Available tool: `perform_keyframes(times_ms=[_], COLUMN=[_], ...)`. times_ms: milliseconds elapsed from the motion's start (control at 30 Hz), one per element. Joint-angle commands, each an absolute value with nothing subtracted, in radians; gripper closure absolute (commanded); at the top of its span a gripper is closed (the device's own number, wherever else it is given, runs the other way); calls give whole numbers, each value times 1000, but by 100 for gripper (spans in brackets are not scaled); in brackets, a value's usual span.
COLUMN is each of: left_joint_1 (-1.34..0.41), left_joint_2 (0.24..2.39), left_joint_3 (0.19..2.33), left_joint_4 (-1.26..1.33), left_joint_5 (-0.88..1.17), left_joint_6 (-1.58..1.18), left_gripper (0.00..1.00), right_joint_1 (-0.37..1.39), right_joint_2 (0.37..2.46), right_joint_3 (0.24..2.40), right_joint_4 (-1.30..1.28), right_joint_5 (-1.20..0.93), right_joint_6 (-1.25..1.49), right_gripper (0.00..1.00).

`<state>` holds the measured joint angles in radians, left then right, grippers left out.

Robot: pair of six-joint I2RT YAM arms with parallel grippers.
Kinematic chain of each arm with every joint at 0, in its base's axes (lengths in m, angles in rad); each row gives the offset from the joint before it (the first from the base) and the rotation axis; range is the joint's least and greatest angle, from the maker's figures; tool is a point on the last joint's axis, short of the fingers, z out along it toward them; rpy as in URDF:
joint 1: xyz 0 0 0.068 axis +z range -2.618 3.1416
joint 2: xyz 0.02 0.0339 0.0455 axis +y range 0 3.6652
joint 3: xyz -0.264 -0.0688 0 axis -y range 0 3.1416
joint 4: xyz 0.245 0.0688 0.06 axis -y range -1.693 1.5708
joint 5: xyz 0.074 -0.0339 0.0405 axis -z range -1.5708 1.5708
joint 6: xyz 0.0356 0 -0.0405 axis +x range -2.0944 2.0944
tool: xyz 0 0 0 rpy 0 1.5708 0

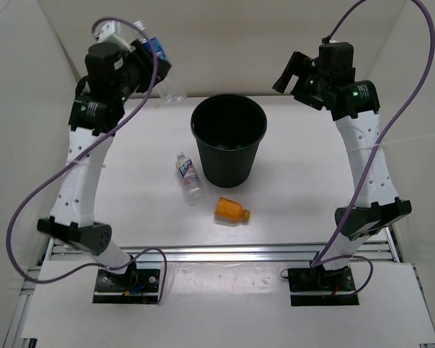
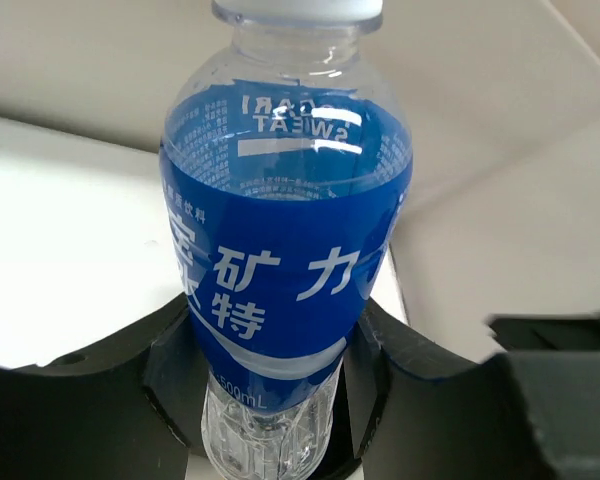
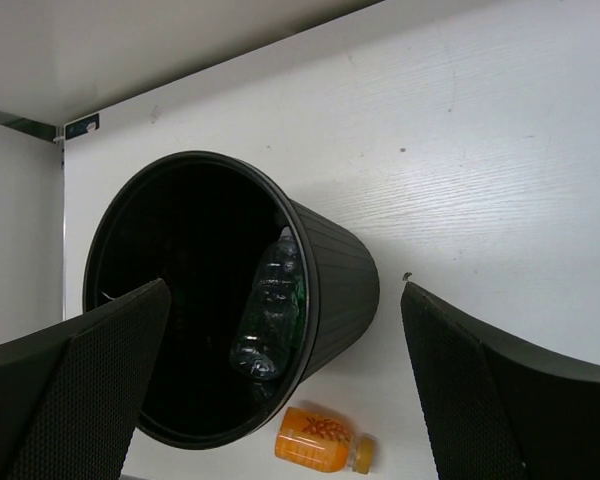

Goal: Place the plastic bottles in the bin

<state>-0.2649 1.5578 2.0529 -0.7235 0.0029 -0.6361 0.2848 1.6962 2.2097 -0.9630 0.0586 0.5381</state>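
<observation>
My left gripper is raised at the back left, shut on the clear bottle with the blue label. In the left wrist view the gripper clamps that bottle low on its body, cap tilted toward the camera. The black bin stands mid-table. The right wrist view shows a clear bottle inside the bin, with a green one behind it. The white-label bottle and the orange bottle lie on the table in front of the bin. My right gripper is open and empty, high at the bin's right.
White enclosure walls rise at the back and both sides. A metal rail runs along the near table edge. Purple cables loop off both arms. The orange bottle lies just beside the bin's base.
</observation>
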Motion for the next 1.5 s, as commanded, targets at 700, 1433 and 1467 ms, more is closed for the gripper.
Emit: perform_keyframes(times_ms=[700,1433,1467], left_joint_1=[-415,-209,-209], left_joint_2=[1473,1650,1660], left_joint_3=[1774,1153,1178], left_joint_4=[-755,-531,-531], left_joint_5=[-167,325,325], left_joint_6=[-569,-591,-591], left_gripper=[0,0,0], right_joint_1=[276,276,276], right_joint_2=[1543,1511,1502], right_joint_3=[2098,2050,2036], right_joint_4=[-963,-963,-963], right_joint_5=[229,195,195], right_joint_6=[476,476,476], right_gripper=[0,0,0])
